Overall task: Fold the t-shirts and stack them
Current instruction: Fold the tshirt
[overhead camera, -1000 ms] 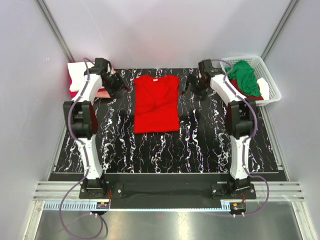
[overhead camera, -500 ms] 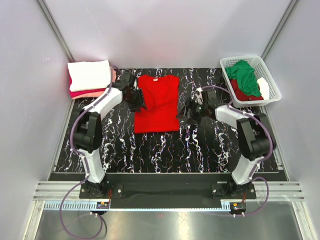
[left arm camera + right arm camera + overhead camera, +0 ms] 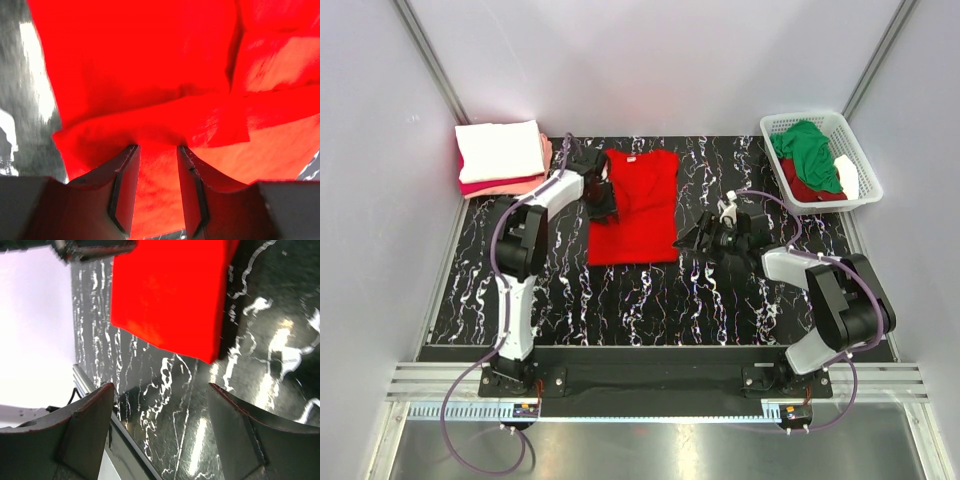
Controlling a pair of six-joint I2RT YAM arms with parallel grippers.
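Note:
A bright red t-shirt (image 3: 633,205) with a white neck label lies flat in the middle of the table, its sleeves folded in. My left gripper (image 3: 604,199) is low on the shirt's left edge. In the left wrist view its jaws (image 3: 157,150) stand a little apart over red cloth (image 3: 150,75), the tips against a fold. My right gripper (image 3: 689,238) is open and empty, low over the table just right of the shirt's near right corner (image 3: 170,305). A stack of folded shirts, white (image 3: 500,150) on top of salmon pink (image 3: 535,183), lies at the back left.
A white lattice basket (image 3: 860,150) at the back right holds a green shirt (image 3: 808,150) and a dark red one (image 3: 808,189). The black marbled table (image 3: 650,300) is walled by grey panels on three sides.
Both arms have swung in from the back corners. The left gripper came down onto the shirt's left edge. The right gripper moved to beside the shirt's near right corner.

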